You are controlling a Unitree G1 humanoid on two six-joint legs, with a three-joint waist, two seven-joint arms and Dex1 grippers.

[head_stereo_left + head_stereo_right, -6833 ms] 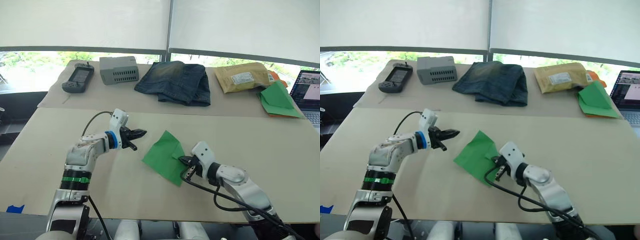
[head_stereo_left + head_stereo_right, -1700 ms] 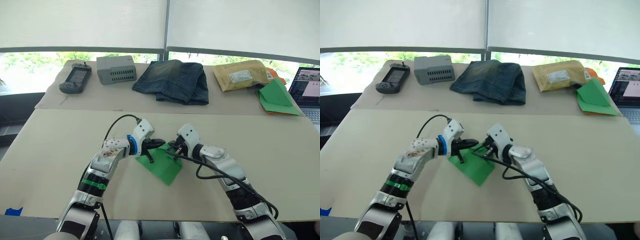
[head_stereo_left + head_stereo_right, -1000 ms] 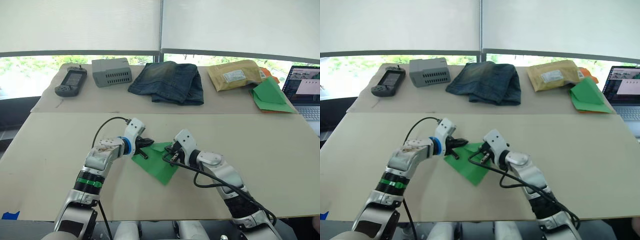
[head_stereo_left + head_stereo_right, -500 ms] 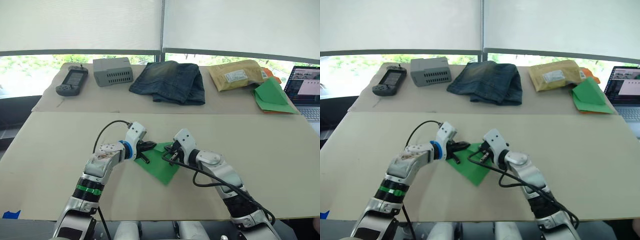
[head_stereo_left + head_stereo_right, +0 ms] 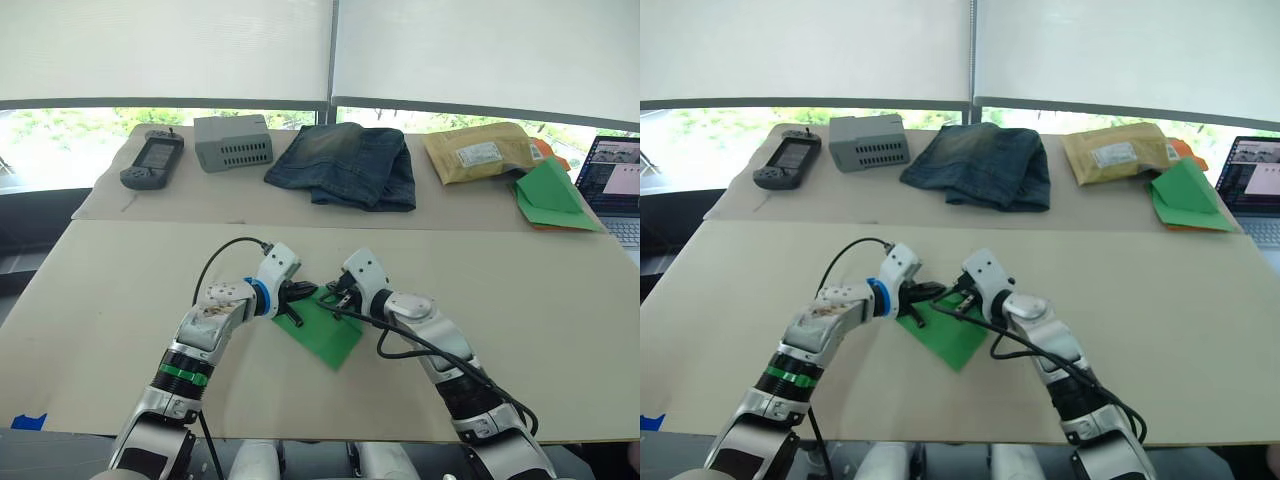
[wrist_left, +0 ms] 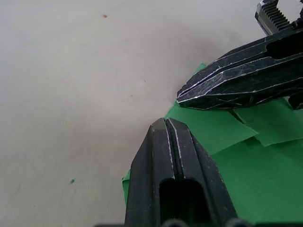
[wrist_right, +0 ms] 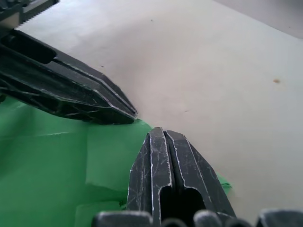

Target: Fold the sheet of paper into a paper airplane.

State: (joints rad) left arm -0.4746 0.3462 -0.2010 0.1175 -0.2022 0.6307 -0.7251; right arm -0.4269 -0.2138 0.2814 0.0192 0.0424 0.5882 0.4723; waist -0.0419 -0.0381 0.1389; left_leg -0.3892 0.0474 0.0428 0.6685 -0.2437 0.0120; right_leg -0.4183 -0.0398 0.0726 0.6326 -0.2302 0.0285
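Since 6.8 s ago both arms have come in from either side of the sheet of paper (image 5: 325, 328), and the two grippers now meet tip to tip over its far corner. The table (image 5: 100, 300) carries the sheet near its middle. The sheet is bright green, lies flat, and has a small flap turned over at the far corner, with visible creases. Left gripper (image 6: 165, 124): fingers pressed together, tip over the sheet's far edge. Right gripper (image 7: 160, 135): fingers closed on nothing, tip at the same corner. The two tips sit just beside each other; contact with the paper cannot be determined.
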